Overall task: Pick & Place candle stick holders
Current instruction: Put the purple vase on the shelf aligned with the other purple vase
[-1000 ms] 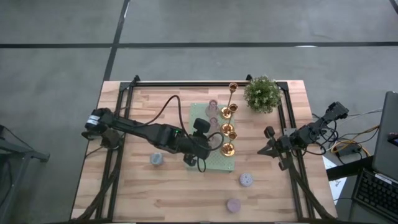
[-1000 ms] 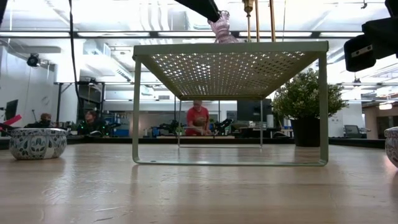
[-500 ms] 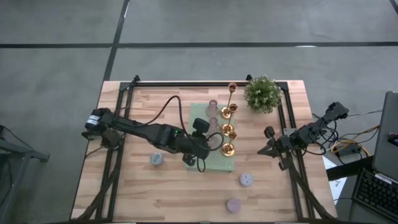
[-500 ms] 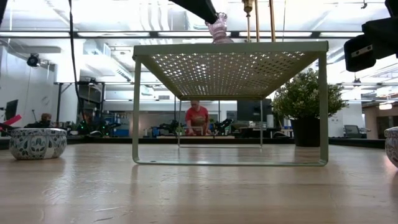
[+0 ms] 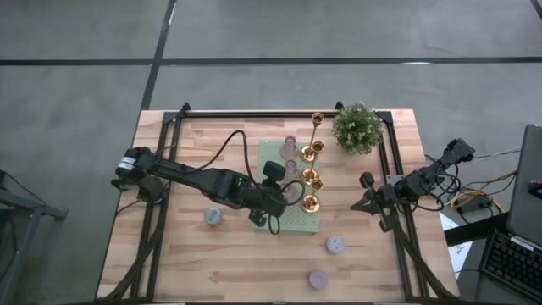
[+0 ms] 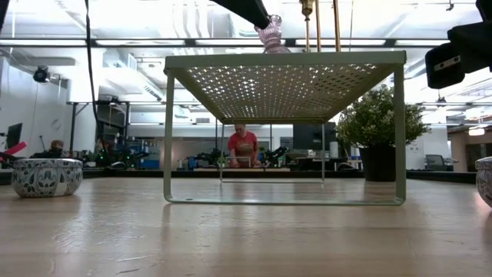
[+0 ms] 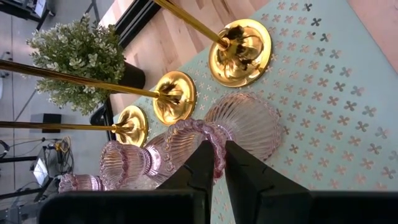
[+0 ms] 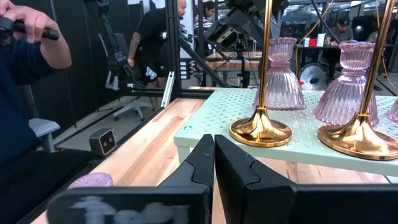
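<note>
Left fingers (image 7: 214, 163) are pinching the rim of a pink glass holder (image 7: 239, 127) standing on the pale green perforated stand (image 5: 292, 222), mid-frame in the high view. Right fingers (image 8: 214, 155) are fully closed on nothing, idling at the right edge of the bench (image 5: 212, 263), pointing at the stand's end.

In the left wrist view, the held holder's base looks to be touching the stand surface, though I can't confirm contact. Two more pink glass holders (image 7: 127, 163) are sitting in line just beyond it, the nearer one looking almost in contact. Three gold holders (image 7: 241, 43) are running in a parallel row right beside them, long stems leaning across the frame. The plant (image 5: 356, 127) is sitting at the upper right of the bench in the high view. Three small pastel cups are waiting on the bench: blue-grey (image 5: 212, 217) left of the stand, two lavender-toned ones (image 5: 335, 245) lower right.

Risks:
- The grip is on a thin ribbed glass rim only, so the holder could pivot or slip if pulled sideways.
- The spacing is tight; any lateral retreat could be knocking the neighbouring pink holder or clipping a gold base.
- The gold stems are top-heavy, so one bump could topple the row.
- The stand is raised on thin legs, so a hard push could shift it.
</note>
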{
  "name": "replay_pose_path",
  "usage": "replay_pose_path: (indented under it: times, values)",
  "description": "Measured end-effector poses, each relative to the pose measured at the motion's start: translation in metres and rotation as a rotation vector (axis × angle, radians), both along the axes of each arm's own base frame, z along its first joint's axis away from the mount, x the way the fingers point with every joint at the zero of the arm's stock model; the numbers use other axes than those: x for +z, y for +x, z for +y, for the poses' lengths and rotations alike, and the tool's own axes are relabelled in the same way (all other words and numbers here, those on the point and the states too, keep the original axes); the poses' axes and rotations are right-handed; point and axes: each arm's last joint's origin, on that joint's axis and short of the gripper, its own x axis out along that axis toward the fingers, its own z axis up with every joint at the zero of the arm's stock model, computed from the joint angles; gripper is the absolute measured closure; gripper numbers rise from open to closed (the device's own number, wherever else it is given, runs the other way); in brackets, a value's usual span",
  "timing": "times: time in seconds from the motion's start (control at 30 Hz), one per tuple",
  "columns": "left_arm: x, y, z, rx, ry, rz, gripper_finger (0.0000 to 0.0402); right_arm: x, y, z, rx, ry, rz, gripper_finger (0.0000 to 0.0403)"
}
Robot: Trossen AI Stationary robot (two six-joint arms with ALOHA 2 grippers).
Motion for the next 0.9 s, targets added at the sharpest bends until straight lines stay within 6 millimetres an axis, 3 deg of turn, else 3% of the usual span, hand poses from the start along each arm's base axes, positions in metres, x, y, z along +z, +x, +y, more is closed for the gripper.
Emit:
replay_pose_path:
  times: [0.4,0.63,0.9]
  values:
    - [0.002,0.001,0.0,0.008,-0.012,-0.027,0.0289,0.0,0.0,0.0,0.0,0.0,0.0,0.0394]
    - [0.01,-0.005,-0.003,0.093,0.097,-0.068,0.0284,0.0,0.0,0.0,0.0,0.0,0.0,0.0394]
    - [0.017,-0.016,-0.004,0.156,0.047,-0.074,0.0284,-0.002,0.001,0.001,0.0,0.0,0.024,0.0394]
